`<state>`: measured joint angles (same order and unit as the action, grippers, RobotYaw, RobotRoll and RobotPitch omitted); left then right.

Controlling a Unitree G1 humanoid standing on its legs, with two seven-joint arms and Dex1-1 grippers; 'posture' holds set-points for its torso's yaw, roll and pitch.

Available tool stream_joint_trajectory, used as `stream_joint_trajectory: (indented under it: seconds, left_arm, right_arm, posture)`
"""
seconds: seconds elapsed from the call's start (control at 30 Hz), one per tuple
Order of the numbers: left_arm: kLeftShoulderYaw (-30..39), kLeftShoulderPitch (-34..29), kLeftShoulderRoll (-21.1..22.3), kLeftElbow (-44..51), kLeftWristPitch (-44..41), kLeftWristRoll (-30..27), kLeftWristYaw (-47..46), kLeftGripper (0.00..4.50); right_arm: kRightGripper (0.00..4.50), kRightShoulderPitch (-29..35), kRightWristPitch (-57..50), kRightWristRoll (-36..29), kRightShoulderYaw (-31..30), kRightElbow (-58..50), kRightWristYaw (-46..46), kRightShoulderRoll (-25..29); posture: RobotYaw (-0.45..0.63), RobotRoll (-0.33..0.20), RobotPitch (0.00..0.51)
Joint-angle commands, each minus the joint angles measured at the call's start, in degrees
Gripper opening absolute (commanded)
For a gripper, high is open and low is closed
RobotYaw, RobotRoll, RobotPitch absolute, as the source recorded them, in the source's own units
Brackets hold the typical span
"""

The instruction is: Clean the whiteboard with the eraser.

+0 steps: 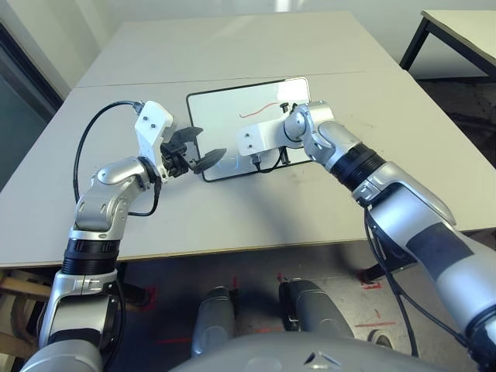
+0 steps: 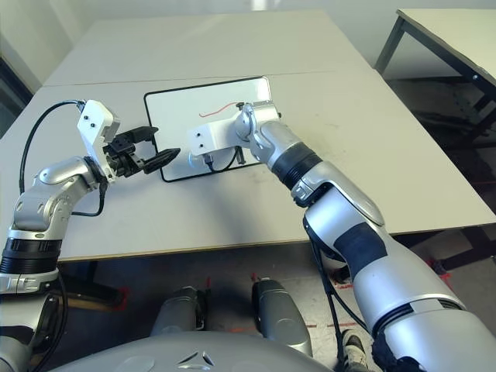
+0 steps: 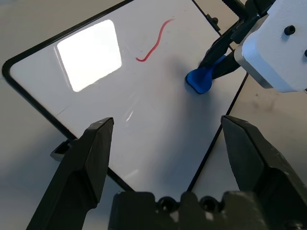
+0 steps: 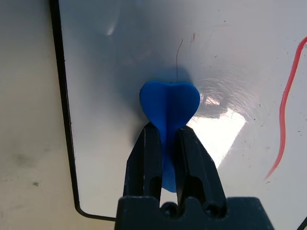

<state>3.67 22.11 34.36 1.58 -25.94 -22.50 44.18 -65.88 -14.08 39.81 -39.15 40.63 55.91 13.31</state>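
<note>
The eraser (image 4: 169, 103) is above the whiteboard (image 1: 221, 108), clamped at its narrow middle between the 2 fingers of the right pincer (image 4: 168, 132); its long axis runs along those fingers, 1 lobe pointing out past the tips. The left pincer (image 3: 167, 122) stands apart beside the whiteboard, which lies inward from the tabletop's (image 1: 155, 232) robot-side edge, long axis roughly parallel to it.

The whiteboard (image 1: 221, 116) lies flat on the bench (image 1: 333, 201), nearer its front edge than its back edge. The eraser (image 4: 168, 103) is above the whiteboard, between the fingers of the right gripper (image 4: 168, 132). The left gripper (image 1: 214, 147) hovers at the whiteboard's left edge. Another table (image 1: 469, 31) stands past the bench's right edge.
</note>
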Motion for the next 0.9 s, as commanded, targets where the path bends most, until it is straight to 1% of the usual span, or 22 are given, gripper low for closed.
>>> stream_joint_trajectory:
  seconds: [0.03,0.43,0.57,0.73,0.9]
  left_arm:
    - [-0.2,0.2,0.0,-0.1,0.3,0.5,0.3,4.50]
    - [-0.6,1.2,-0.1,-1.4,0.8,0.9,0.7,4.50]
    - [-0.6,1.4,-0.2,-1.3,0.8,0.8,0.7,4.50]
    - [-0.3,2.0,-0.4,-1.8,0.8,0.7,0.6,4.50]
    - [-0.3,2.3,-0.4,-2.2,1.1,0.9,0.5,4.50]
  right_arm:
    - [0.16,1.5,-0.6,1.8,-1.2,3.7,0.2,2.3]
    - [0.16,-2.4,-0.7,-0.1,0.9,6.6,-0.3,3.1]
    - [0.16,-3.8,-1.2,-2.1,3.0,5.7,1.5,3.5]
    - [0.16,-8.7,0.9,-3.7,4.7,4.5,4.5,6.5]
    - [0.16,-13.2,4.0,-3.6,5.1,10.4,2.3,6.7]
  posture:
    - [-0.05,0.000,0.056]
    - [-0.06,0.000,0.054]
    - [-0.06,0.000,0.054]
    - [-0.06,0.000,0.054]
    - [-0.07,0.000,0.054]
